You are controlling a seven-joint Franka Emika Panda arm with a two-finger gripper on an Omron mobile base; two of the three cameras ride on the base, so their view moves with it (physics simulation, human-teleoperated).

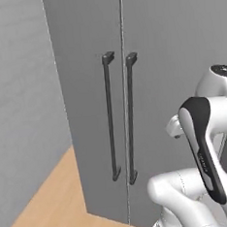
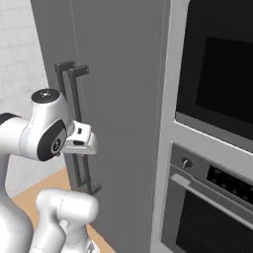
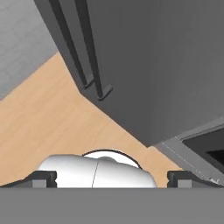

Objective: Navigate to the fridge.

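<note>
The white arm stands folded close before the fridge, its elbow raised and its forearm bent back down toward the base. The gripper points downward (seen in the hand view), fingertips spread wide apart with nothing between them, just short of the fridge's door at mid-handle height.

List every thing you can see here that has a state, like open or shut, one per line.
fridge: both doors shut, handles side by side at the seam.
upper oven: door shut, dark inside.
lower oven: door shut.
gripper: open, fingertips far apart, holding nothing.
</note>
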